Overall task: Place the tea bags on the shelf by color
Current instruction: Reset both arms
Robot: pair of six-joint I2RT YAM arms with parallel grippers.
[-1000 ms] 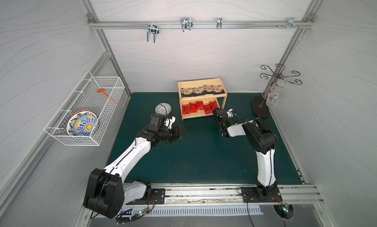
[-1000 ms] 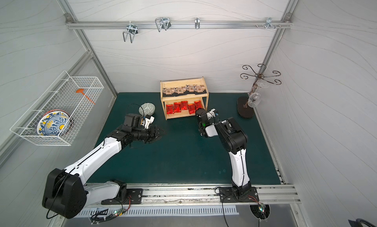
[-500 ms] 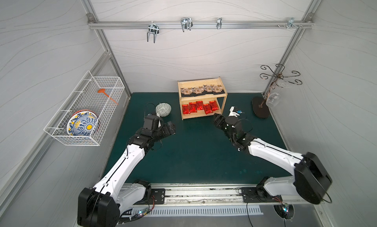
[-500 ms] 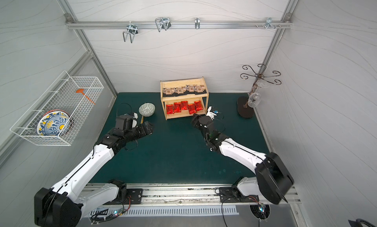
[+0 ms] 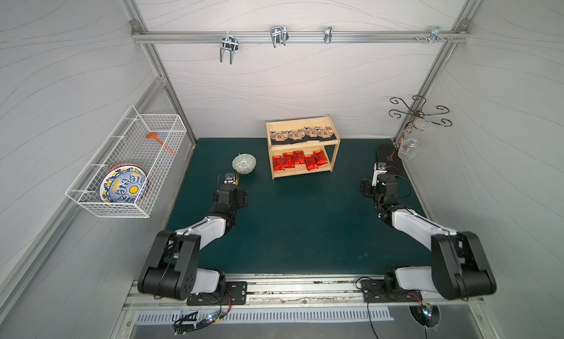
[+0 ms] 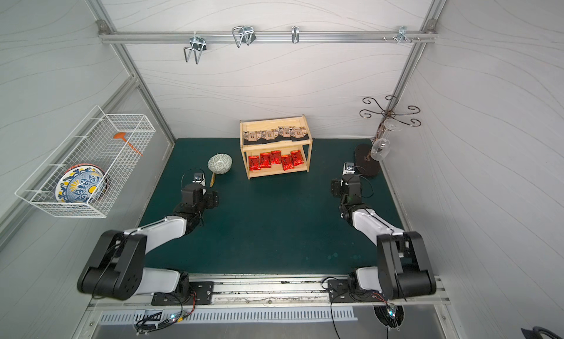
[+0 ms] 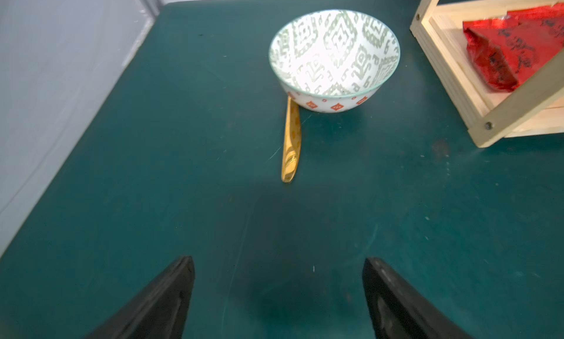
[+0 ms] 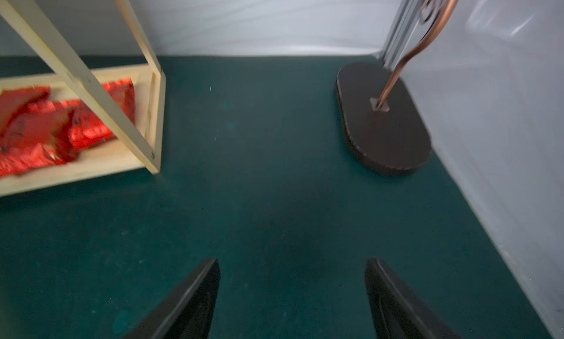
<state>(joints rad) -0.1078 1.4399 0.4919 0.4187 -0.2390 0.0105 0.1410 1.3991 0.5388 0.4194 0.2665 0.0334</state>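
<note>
Spread wide: left pincer (image 7: 277, 262), right pincer (image 8: 293, 261). Right wrist view: red bags (image 8: 91, 130) blurred, shelf (image 8: 76, 169) cut off. One spoon (image 7: 291, 145) end hidden behind bowl (image 7: 334, 57). Pattern on brown bags (image 5: 302, 133) unclear.

Blurry red tea bags (image 8: 30, 130) (edge-cropped)

1. A robot test cell in a lab: plain white panels (image 5: 274, 87) close in three sides, held by aluminium frame posts (image 5: 171, 87)
2. A left arm (image 5: 207, 230) and a right arm (image 5: 418, 227) are bolted to a metal rail (image 5: 305, 293) at the front, with loose cables below
3. The counter (image 5: 305, 230) wears a dark green mat
4. Household props look staged: a wire basket (image 5: 137, 157) holding a painted plate (image 5: 123, 189), a bowl (image 5: 244, 163), a wooden shelf (image 5: 305, 173), a glass stand (image 5: 418, 113), and hooks (image 5: 278, 37) on an overhead bar (image 5: 366, 37)
</note>
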